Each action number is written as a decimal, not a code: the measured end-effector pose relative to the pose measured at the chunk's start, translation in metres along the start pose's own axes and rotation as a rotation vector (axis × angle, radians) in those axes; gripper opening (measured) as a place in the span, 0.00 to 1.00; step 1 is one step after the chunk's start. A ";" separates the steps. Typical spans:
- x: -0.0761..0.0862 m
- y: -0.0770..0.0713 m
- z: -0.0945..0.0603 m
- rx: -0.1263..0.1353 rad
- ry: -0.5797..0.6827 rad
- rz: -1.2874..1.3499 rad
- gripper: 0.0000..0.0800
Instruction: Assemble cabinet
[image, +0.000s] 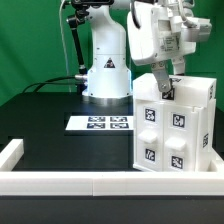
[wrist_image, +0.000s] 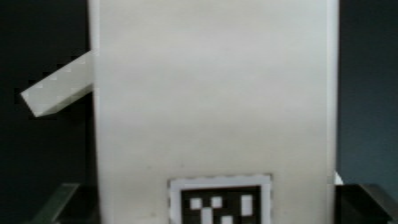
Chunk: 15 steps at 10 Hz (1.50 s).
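The cabinet (image: 176, 125), a tall white box with several black-and-white tags on its front, stands at the exterior view's right. My gripper (image: 165, 88) grips the middle of its top. In the wrist view a broad white cabinet piece (wrist_image: 214, 90) fills the middle, with a tag (wrist_image: 222, 203) on it between my dark fingers (wrist_image: 54, 200). The gripper (wrist_image: 214, 208) appears shut on this piece. A small flat white panel (wrist_image: 63, 90) sticks out at an angle beside it.
The marker board (image: 100, 123) lies flat on the black table in front of the robot base (image: 106, 75). A long white border rail (image: 70, 181) runs along the table's front edge and turns up at the left corner (image: 10, 152).
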<state>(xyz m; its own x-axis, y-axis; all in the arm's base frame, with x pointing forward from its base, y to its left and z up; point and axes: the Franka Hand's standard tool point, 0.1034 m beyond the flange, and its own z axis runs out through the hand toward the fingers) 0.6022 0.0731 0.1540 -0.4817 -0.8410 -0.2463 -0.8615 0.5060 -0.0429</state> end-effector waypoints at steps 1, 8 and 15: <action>-0.001 0.001 0.001 -0.003 -0.002 -0.016 0.70; -0.024 0.006 -0.021 0.010 -0.055 -0.047 1.00; -0.024 0.007 -0.020 0.010 -0.054 -0.066 1.00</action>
